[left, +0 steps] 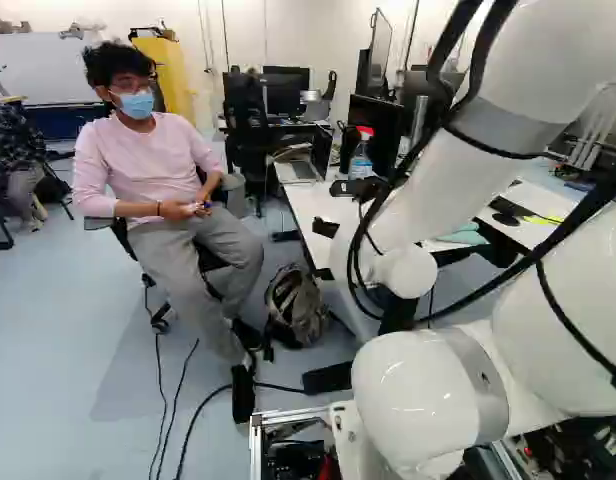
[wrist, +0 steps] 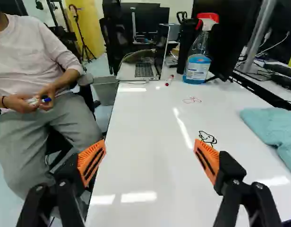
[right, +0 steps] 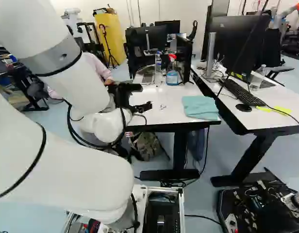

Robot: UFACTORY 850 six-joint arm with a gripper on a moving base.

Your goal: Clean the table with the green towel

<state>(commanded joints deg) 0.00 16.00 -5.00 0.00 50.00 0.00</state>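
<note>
The pale blue-green cloth towel [right: 200, 107] lay bunched and folded on the white, glossy-topped bench [right: 164, 114], near its front right corner in the right base view. No finger touched it. In the wrist view, a small black line drawing [wrist: 208, 137] was noted on the same surface, between the towel and the line ahead of the gripper, and a fainter red scribble [wrist: 192, 100] farther along, toward the spray bottle. The black gripper [right: 145, 96] was found over the bench, its two fingers, with ribbed orange pads [wrist: 207, 161], spread wide with nothing pinched between them. At the far part of the bench stood a clear spray bottle of blue liquid with a red and white head [wrist: 197, 66]; near it lay a small red and white marker [wrist: 169, 80], and beyond that an open silver laptop [wrist: 144, 70]. A second white desk [right: 280, 127], to the right in the right base view, carried a black keyboard [right: 241, 92] and a black mouse [right: 243, 108]. A camouflage-patterned backpack [left: 296, 305] rested on the floor beside the bench.
</note>
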